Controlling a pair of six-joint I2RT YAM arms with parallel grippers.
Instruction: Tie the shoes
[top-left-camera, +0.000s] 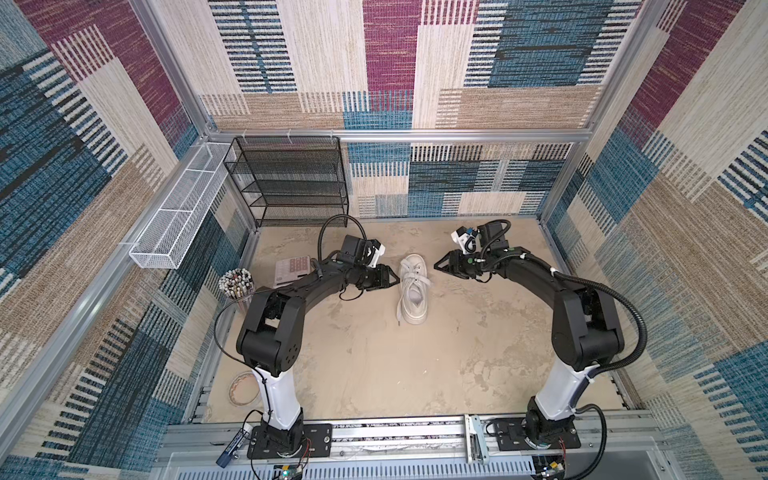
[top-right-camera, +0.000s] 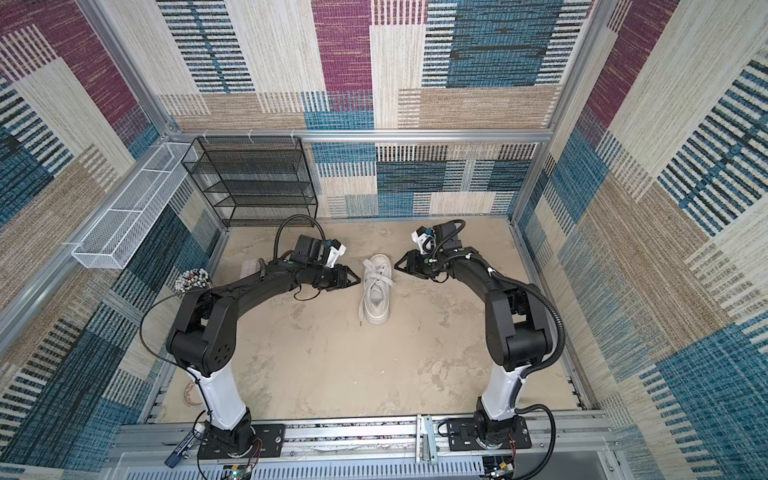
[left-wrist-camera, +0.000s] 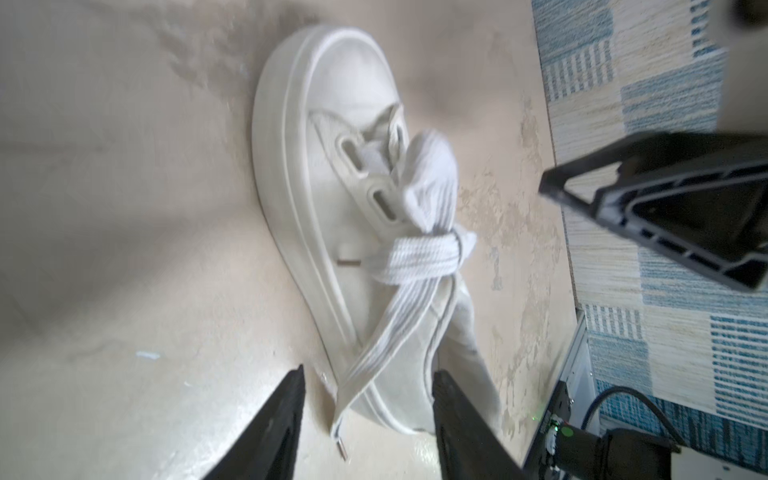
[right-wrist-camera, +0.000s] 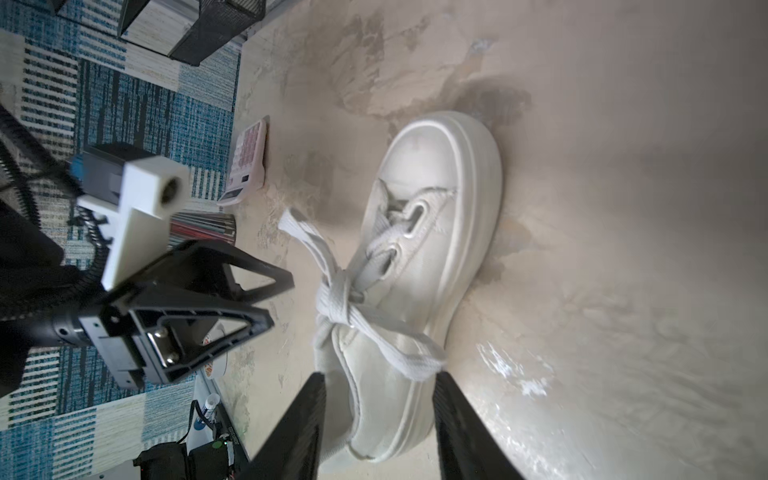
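both arms bent inward, elbows raised; left gripper (top-left-camera: 394, 279) and right gripper (top-left-camera: 437, 264) flank the sneaker (top-left-camera: 412, 291), jaws parted, holding nothing.

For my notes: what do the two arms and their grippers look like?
The left arm and right arm are matte black, each with a white lower segment above a black base plate. The left gripper and right gripper have black, open-framed triangular fingers. A white camera mount sits on each wrist. A ribbed black hose loops along the right arm.
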